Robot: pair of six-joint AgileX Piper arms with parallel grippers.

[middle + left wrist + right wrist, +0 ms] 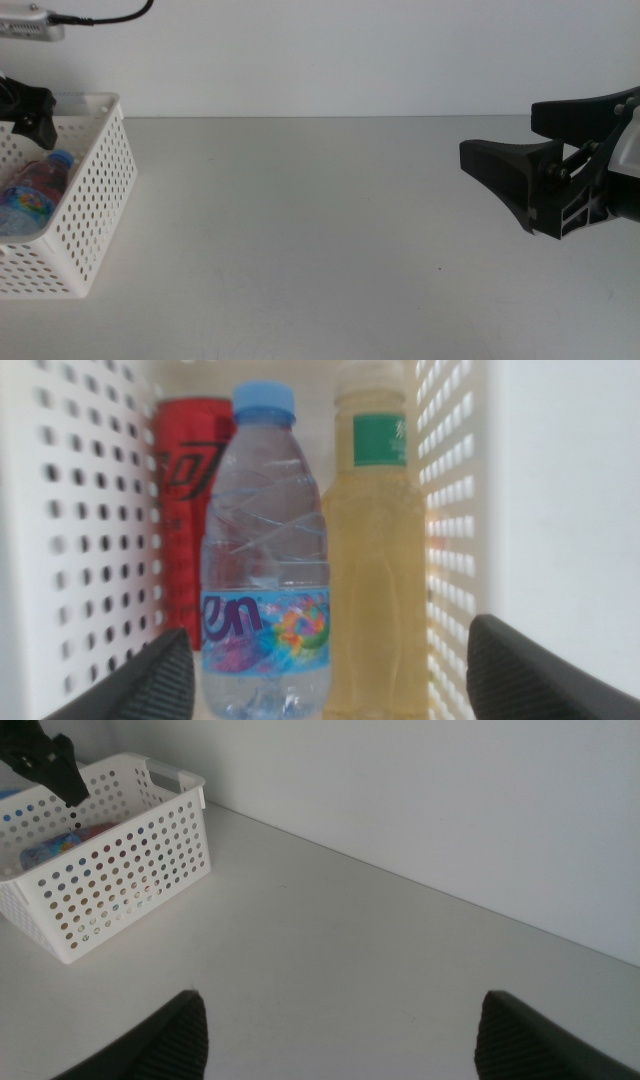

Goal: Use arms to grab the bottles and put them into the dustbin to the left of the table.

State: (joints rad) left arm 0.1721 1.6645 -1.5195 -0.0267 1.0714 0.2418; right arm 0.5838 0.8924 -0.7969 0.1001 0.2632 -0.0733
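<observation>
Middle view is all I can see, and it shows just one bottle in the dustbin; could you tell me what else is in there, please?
Observer: The left wrist view shows three: a red can, the water bottle and a tea bottle, side by side in the dustbin.
Operator: Is the left gripper holding any?
Observer: No, the left gripper is open above them, empty.
Operator: And the right gripper?
Observer: The right gripper is open over the table, holding nothing.

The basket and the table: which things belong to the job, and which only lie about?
Job: dustbin, water bottle, tea bottle, red can, left claw open over the dustbin, right claw open above the table.
Lying about: silver device, cable.
</observation>
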